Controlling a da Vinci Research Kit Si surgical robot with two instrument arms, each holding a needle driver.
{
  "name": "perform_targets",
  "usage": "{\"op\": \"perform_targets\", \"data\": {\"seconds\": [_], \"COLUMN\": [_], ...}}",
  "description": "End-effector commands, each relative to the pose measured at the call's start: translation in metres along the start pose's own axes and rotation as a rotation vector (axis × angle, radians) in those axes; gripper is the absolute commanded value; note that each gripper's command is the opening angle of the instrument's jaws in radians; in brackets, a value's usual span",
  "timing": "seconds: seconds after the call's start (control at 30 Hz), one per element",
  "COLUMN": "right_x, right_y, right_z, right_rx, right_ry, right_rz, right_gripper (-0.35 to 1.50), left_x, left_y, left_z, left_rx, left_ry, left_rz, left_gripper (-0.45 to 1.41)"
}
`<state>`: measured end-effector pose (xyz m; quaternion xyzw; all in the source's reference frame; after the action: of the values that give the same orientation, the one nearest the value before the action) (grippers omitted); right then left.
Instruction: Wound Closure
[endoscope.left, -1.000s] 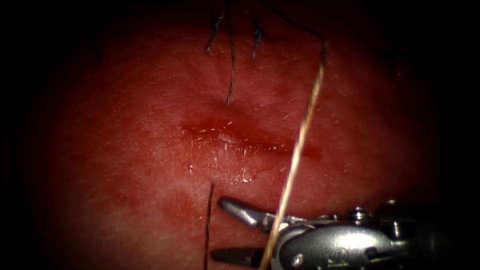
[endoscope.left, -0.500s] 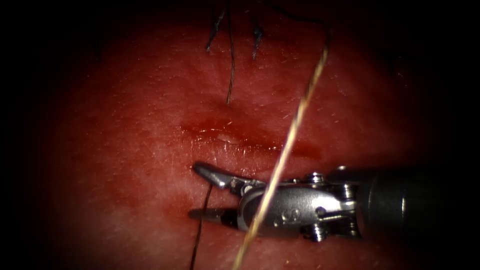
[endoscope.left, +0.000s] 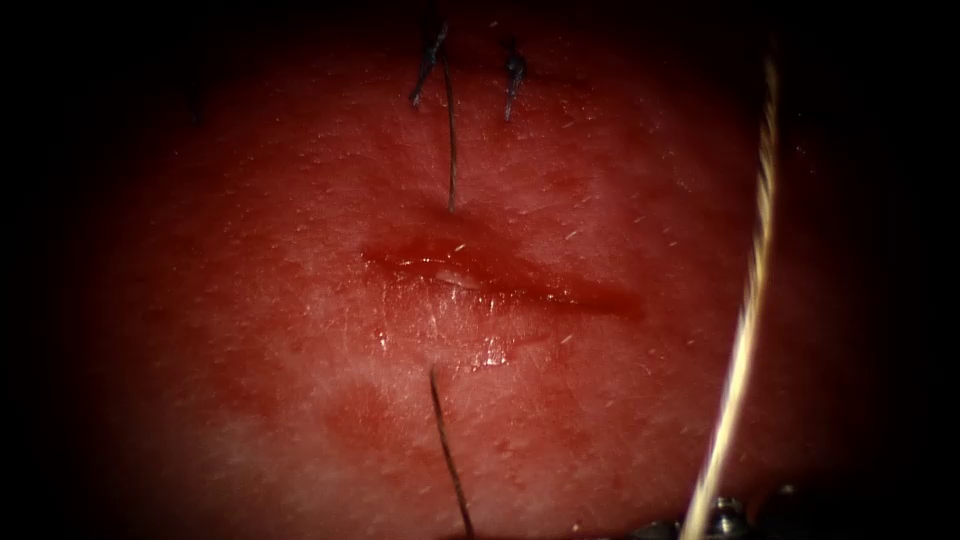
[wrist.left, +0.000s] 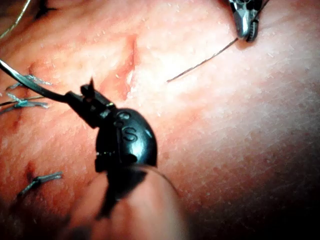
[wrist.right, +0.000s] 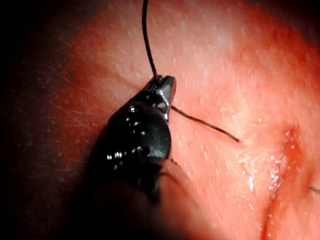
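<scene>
The thread (wrist.right: 200, 121) is clamped in the closed right hand (wrist.right: 162, 92), leading from it to the tissue (endoscope.left: 300, 330) beside the cut (endoscope.left: 500, 280). The needle (wrist.left: 30, 85) is gripped by the closed left hand (wrist.left: 87, 102), clear of the tissue. Excess tension could tear the tissue. The needle's tip is cut off.

One tissue (endoscope.left: 250, 300), one cut (endoscope.left: 500, 285). Two tools: left end effector (wrist.left: 86, 97) and right end effector (wrist.right: 162, 89). One needle (wrist.left: 30, 84). Three stretches of thread (endoscope.left: 745, 310) seen from above: one pale, two dark. Three cut ends of thread (wrist.left: 40, 180) in the left wrist view.
</scene>
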<state>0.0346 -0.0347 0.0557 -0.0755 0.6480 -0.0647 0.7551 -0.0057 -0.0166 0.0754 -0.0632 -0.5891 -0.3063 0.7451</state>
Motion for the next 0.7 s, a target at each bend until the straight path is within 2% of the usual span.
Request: {"op": "perform_targets", "data": {"seconds": [0.03,0.07,0.13,0.17,0.23,0.27,0.3,0.33,0.37,0.4,0.43,0.47,0.57,0.6,0.63,0.67,0.7], "right_x": [0.0022,0.0044,0.0053,0.0072,0.0078,0.0087,0.0085,0.0085,0.0075,0.0068,0.0068,0.0047,0.0009,-0.002,-0.002,-0.0033,-0.0058], "right_y": [-0.0021,-0.0031,-0.0036,-0.0045,-0.0048,-0.0047,-0.0038,-0.0038,-0.0018,-0.0009,-0.0009,0.0012,0.004,0.0054,0.0054,0.0059,0.0064], "right_z": [0.0001,-0.0002,-0.0001,0.0003,0.0005,0.0008,0.001,0.001,0.0012,0.0013,0.0013,0.0014,0.0017,0.0023,0.0023,0.0026,0.0033], "right_rx": [0.013,0.028,0.035,0.064,0.076,0.082,0.083,0.083,0.076,0.073,0.073,0.068,0.038,0.009,0.009,-0.003,-0.02], "right_ry": [0.02,0.042,0.055,0.102,0.12,0.133,0.138,0.138,0.132,0.13,0.13,0.121,0.082,0.034,0.034,0.013,-0.015], "right_rz": [0.009,0.016,0.014,0.033,0.044,0.044,0.05,0.05,0.063,0.069,0.069,0.08,0.05,0.029,0.029,0.03,0.014], "right_gripper": [-0.35,-0.35,-0.35,-0.35,-0.35,0.1,0.74,0.74,1.23,1.3,1.3,1.31,1.33,1.4,1.4,1.43,1.43], "left_x": [0.0006,0.0006,0.0006,0.0005,0.0005,0.0005,0.0005,0.0005,0.0005,0.0005,0.0005,0.0005,0.0004,0.0004,0.0004,0.0004,0.0004], "left_y": [-0.0006,-0.0009,-0.0009,-0.0011,-0.0011,-0.0012,-0.0012,-0.0012,-0.0012,-0.0012,-0.0012,-0.0013,-0.0013,-0.0013,-0.0013,-0.0013,-0.0013], "left_z": [0.0004,0.0006,0.0007,0.0008,0.0008,0.0008,0.0008,0.0008,0.0008,0.0008,0.0008,0.0008,0.0008,0.0008,0.0008,0.0008,0.0008], "left_rx": [0.004,0.011,0.013,0.019,0.021,0.023,0.023,0.023,0.024,0.026,0.026,0.026,0.028,0.028,0.028,0.028,0.028], "left_ry": [0.0,0.002,0.003,0.002,0.001,0.0,0.0,0.0,-0.001,0.002,0.002,0.002,0.004,0.004,0.004,0.004,0.003], "left_rz": [-0.001,0.0,0.0,-0.001,-0.001,-0.001,-0.001,-0.001,-0.001,-0.001,-0.001,-0.001,-0.001,-0.001,-0.001,-0.001,-0.001], "left_gripper": [-0.43,-0.43,-0.43,-0.43,-0.43,-0.43,-0.42,-0.42,-0.42,-0.42,-0.42,-0.42,-0.4,-0.4,-0.4,-0.4,-0.38]}}
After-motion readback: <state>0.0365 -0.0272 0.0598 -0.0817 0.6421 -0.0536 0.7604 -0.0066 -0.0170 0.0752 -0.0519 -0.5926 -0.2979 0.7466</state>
